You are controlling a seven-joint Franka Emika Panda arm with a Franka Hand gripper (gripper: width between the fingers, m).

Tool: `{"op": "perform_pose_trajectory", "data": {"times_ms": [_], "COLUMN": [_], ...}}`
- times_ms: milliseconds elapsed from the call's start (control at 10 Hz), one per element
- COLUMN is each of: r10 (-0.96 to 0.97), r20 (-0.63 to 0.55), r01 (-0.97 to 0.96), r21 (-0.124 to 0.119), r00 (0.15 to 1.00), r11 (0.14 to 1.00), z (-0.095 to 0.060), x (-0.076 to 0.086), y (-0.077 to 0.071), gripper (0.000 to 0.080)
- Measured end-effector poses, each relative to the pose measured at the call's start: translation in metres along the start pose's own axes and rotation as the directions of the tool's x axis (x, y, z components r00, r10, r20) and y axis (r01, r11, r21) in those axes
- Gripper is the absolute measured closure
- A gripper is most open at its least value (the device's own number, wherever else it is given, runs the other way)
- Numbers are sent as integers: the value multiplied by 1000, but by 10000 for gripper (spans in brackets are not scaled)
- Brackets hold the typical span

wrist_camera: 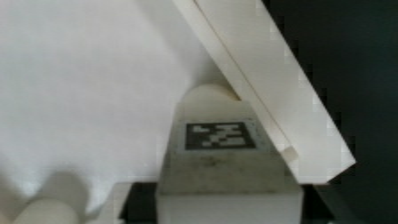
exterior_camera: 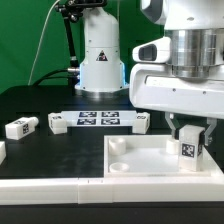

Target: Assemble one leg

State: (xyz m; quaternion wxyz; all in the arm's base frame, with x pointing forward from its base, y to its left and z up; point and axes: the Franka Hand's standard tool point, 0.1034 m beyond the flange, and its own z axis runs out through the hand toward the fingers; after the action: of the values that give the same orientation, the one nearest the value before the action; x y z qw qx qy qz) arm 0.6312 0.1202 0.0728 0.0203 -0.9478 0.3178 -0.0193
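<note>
1. Far over on the exterior view's left, a loose white block (exterior_camera: 19,127) with a marker tag lies on the black bench (exterior_camera: 60,150), well apart from the arm.
2. Next along, another small tagged block (exterior_camera: 58,123) lies just beside the end of the marker board (exterior_camera: 99,120), which lies flat on the bench further back.
3. At the board's other end sits one more small tagged piece (exterior_camera: 141,123).
4. In front, the large white tray-like piece (exterior_camera: 140,160) rests on the bench, a round socket showing near its corner.
5. On the exterior view's right, the hand (exterior_camera: 189,135) hangs straight down over the tray-like piece, clenched on the leg (exterior_camera: 188,147), which stands upright between its fingers with the tag facing outward.
6. From the wrist view, the leg (wrist_camera: 221,140) sits directly below the hand, its tag visible, close against the tray-like piece's raised rim (wrist_camera: 267,80); whether it touches the tray floor I cannot tell.
</note>
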Motion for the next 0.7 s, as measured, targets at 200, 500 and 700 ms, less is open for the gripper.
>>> {"op": "perform_pose_trajectory", "data": {"times_ms": [200, 500, 700], "r10": [127, 30, -107], "r20": [2, 16, 25], "r01": [-127, -30, 108], "r21": [1, -16, -23], "r00": [992, 999, 994], "r11": [992, 999, 994], "z": [0, 0, -2], "x": [0, -3, -4], "y": [0, -2, -4], "gripper": [509, 198, 160]}}
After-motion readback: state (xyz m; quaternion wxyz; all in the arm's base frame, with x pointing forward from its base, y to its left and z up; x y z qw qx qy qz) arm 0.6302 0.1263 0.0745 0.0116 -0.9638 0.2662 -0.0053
